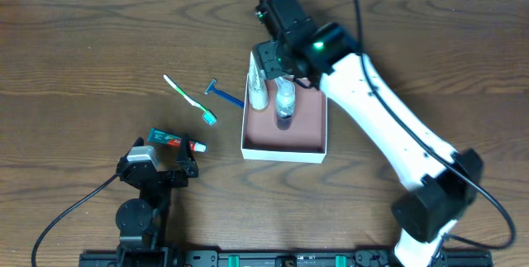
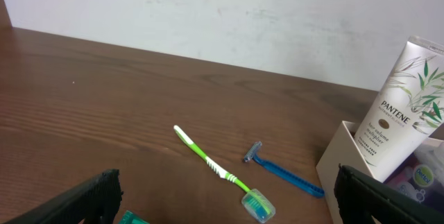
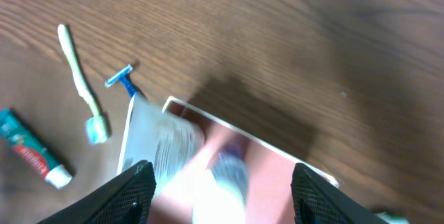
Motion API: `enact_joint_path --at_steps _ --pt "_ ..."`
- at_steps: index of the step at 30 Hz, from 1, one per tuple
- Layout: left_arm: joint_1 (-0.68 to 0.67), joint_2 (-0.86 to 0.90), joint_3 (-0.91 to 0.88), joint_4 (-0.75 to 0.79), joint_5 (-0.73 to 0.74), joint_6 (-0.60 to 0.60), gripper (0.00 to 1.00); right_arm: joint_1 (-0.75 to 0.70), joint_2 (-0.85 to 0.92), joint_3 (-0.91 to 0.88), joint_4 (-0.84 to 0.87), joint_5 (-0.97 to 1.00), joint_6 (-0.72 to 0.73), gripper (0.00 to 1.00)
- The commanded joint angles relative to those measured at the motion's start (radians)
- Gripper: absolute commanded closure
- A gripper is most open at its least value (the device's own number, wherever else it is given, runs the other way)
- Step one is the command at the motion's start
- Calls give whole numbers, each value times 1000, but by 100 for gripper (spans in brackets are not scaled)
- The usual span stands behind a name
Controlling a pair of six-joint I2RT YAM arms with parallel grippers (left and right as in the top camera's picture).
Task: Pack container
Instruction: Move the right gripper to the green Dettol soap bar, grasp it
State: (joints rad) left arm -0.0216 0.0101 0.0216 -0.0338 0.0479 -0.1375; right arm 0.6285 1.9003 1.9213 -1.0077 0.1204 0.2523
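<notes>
**Operator:** Where is it?

**Inspector:** Your shallow square cardboard box (image 1: 307, 126), white outside and dull pink inside, sits centre-right on the brown wooden worktop (image 1: 83, 52). A white shampoo tube (image 1: 258, 85) and a clear plastic bottle (image 1: 285, 102) are propped at its far end.

**Operator:** Handling?

**Inspector:** Light, I judge. The thin walls would likely flex, so grip a wall near a corner.

**Operator:** Grippers?

**Inspector:** Your right gripper (image 3: 225, 189) hovers over that far end, fingers apart, clamping nothing. Your left gripper (image 2: 229, 196) is likewise spread and empty.
</notes>
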Motion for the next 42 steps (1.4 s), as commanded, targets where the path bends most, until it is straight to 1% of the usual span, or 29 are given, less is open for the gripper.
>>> enact_joint_path --at_steps 1,4,6,8,9,13,15,18,19,20,23,28,30,35,37,42 --pt "4 -4 -18 -36 -19 2 2 -46 -103 45 -90 3 -14 36" --pt "5 -4 -18 -36 -19 2 2 -104 -130 45 -199 3 25 36" --pt "4 -4 -18 -36 -19 2 2 -149 -132 45 -277 3 67 30" --pt "4 -4 -18 -36 -19 2 2 -193 -131 39 -338 3 79 26" --pt "4 -4 -18 -36 -19 2 2 -222 -131 27 -362 3 85 22" --pt "4 -4 -18 -36 -19 2 2 -314 -131 -34 -414 -28 102 16" --pt "4 -4 -18 -36 -19 2 2 -354 -131 -84 -424 -27 156 15" --pt "4 -4 -18 -36 -19 2 2 -400 -131 -173 -406 -28 263 8" --pt "4 -4 -18 -36 -19 2 2 -413 -131 -207 -393 -33 298 3" --pt "4 -4 -18 -36 -19 2 2 -423 -131 -239 -377 -37 335 1" --pt "4 -4 -18 -36 -19 2 2 -451 -131 -351 -314 -63 445 1" --pt "4 -4 -18 -36 -19 2 2 -487 -131 -528 -169 -100 558 1" --pt "4 -4 -18 -36 -19 2 2 -500 -131 -578 -105 -115 585 1" --pt "4 -4 -18 -36 -19 2 2 -522 -131 -681 53 -125 737 1" --pt "5 -4 -18 -36 -19 2 2 -523 -131 -717 126 -125 765 1" --pt "4 -4 -18 -36 -19 2 2 -524 -131 -773 294 -117 764 1"
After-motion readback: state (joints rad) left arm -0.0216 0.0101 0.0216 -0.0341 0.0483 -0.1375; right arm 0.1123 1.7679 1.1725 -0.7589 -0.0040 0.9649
